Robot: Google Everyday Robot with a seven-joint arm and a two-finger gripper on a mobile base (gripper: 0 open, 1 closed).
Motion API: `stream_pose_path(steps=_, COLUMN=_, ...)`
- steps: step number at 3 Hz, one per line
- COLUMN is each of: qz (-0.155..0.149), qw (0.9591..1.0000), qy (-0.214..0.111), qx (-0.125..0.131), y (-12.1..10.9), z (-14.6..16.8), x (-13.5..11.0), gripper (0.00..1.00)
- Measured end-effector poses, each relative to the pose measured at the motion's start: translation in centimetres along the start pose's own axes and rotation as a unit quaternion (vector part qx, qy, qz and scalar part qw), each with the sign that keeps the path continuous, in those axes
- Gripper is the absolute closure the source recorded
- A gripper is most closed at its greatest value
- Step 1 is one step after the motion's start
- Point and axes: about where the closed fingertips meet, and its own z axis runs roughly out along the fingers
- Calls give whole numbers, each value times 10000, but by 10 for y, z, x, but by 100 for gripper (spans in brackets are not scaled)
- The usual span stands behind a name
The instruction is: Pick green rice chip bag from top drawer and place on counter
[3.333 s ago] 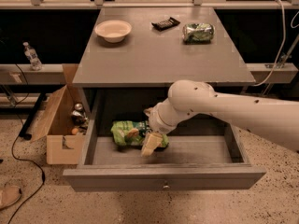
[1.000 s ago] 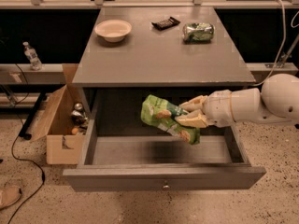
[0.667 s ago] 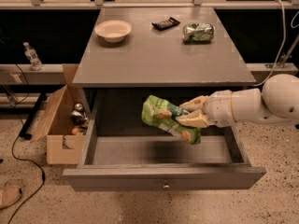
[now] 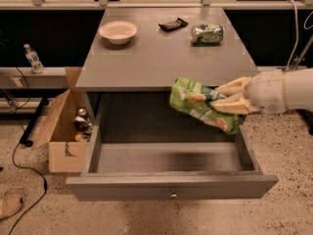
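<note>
The green rice chip bag [image 4: 199,104] hangs in the air above the open top drawer [image 4: 168,158], level with the front edge of the counter [image 4: 161,58]. My gripper [image 4: 220,98] comes in from the right and is shut on the bag's upper right side. The bag's left part overlaps the counter's front edge in view. The drawer's grey bottom is bare, with a small metal knob [image 4: 172,195] on its front panel.
On the counter stand a pale bowl [image 4: 118,32], a dark flat object [image 4: 173,24] and a crushed green-silver can [image 4: 207,33]. An open cardboard box [image 4: 63,131] with small items sits on the floor left of the cabinet. A bottle [image 4: 33,58] stands further left.
The bag was lifted out of the drawer. Since a second ago it has risen further, up to the counter's front edge, still held in my gripper.
</note>
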Motion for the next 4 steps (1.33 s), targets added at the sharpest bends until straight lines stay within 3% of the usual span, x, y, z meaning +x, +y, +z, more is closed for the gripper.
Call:
stream_pose_path(steps=1, qz=-209, qw=9989, qy=43, qx=421, y=-54, z=-49, x=-24, gripper=100)
stream_pose_path(steps=2, qz=-310, qw=9968, qy=62, qx=739, y=-94, z=-71, x=-39, gripper=100)
stream_pose_path(steps=3, qz=-310, qw=9968, qy=62, qx=738, y=-94, z=-71, x=-39, gripper=100)
stream_pose_path(steps=4, qz=-299, qw=9953, qy=61, qx=917, y=-116, z=-63, x=-35, gripper=100)
